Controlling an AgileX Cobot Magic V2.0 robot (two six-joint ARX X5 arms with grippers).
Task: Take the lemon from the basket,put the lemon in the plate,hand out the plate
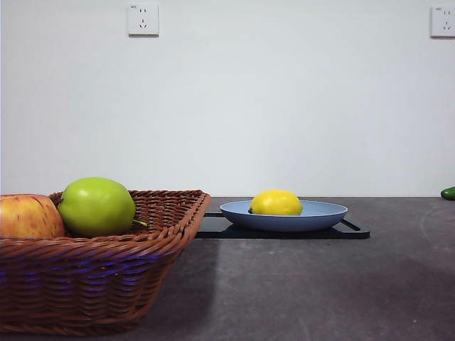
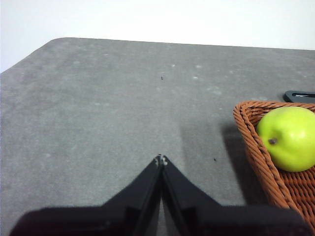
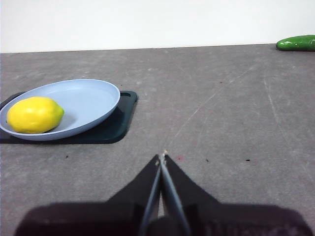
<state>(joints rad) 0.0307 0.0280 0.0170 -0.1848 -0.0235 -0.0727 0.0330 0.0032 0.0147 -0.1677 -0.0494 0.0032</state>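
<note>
One lemon (image 1: pixel 276 202) was seen lying in the one plate (image 1: pixel 323 216) on a black tray (image 1: pixel 353 231); two apples (image 1: pixel 96 206) remained in the basket (image 1: pixel 106 284). Both the left tool (image 2: pixel 161 159) and the right tool (image 3: pixel 162 156) were pressed together, empty, above the tabletop (image 1: pixel 320 284).

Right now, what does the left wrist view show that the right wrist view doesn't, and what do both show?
Only the left wrist view shows the wicker basket with the green apple in it, and the left gripper, jaws shut, over bare table. Only the right wrist view shows the lemon lying in the pale blue plate, the cucumber at the far edge, and the right gripper, jaws shut. Both show the grey table and part of the black tray under the plate.
</note>
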